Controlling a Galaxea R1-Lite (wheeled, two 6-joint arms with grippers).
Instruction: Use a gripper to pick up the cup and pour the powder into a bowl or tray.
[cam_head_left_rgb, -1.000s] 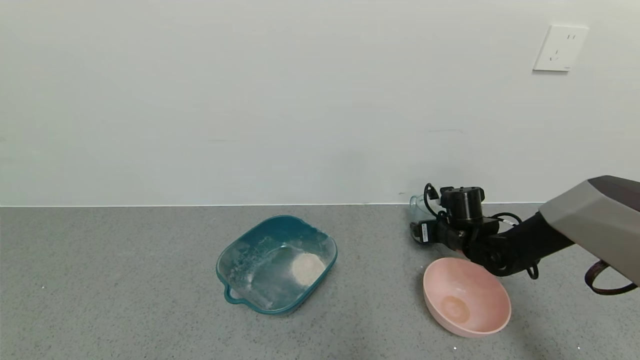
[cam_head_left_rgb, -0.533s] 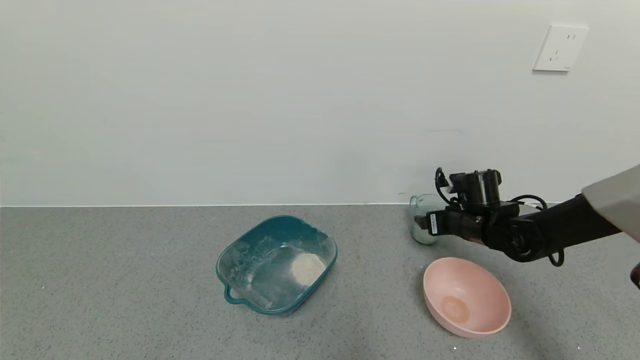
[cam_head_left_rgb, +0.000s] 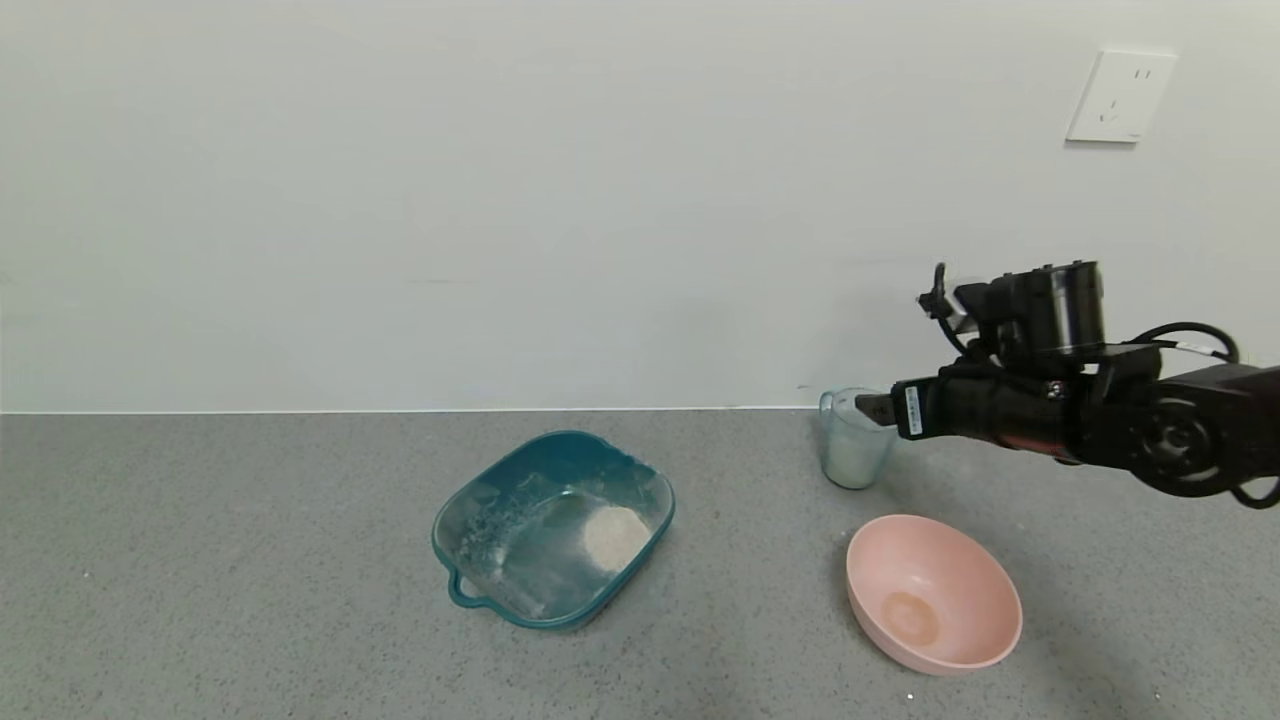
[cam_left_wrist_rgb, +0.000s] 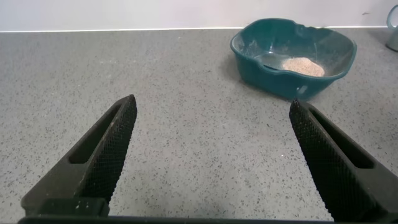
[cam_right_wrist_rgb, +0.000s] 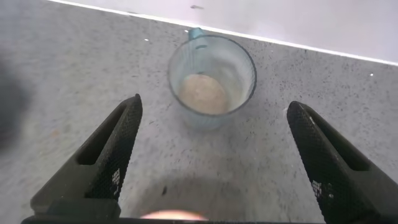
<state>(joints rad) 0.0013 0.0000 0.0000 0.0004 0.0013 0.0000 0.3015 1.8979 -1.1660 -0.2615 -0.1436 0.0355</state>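
The clear ribbed cup (cam_head_left_rgb: 853, 438) stands upright on the grey counter near the back wall, with pale powder (cam_right_wrist_rgb: 203, 94) at its bottom. My right gripper (cam_head_left_rgb: 873, 408) is open, raised just right of and above the cup's rim, not touching it. In the right wrist view the cup (cam_right_wrist_rgb: 212, 79) sits beyond my spread fingers (cam_right_wrist_rgb: 118, 146). The teal tray (cam_head_left_rgb: 553, 527) lies at centre with a mound of powder (cam_head_left_rgb: 614, 534) inside. My left gripper (cam_left_wrist_rgb: 211, 143) is open and empty, out of the head view; its wrist view shows the tray (cam_left_wrist_rgb: 292, 56) ahead.
A round pink bowl (cam_head_left_rgb: 932, 592) sits in front of the cup, below my right arm. The wall runs close behind the cup. A wall socket (cam_head_left_rgb: 1120, 96) is high at the right.
My right gripper has let go of the cup's side, risen and drawn back to the right. The cup stays upright in place.
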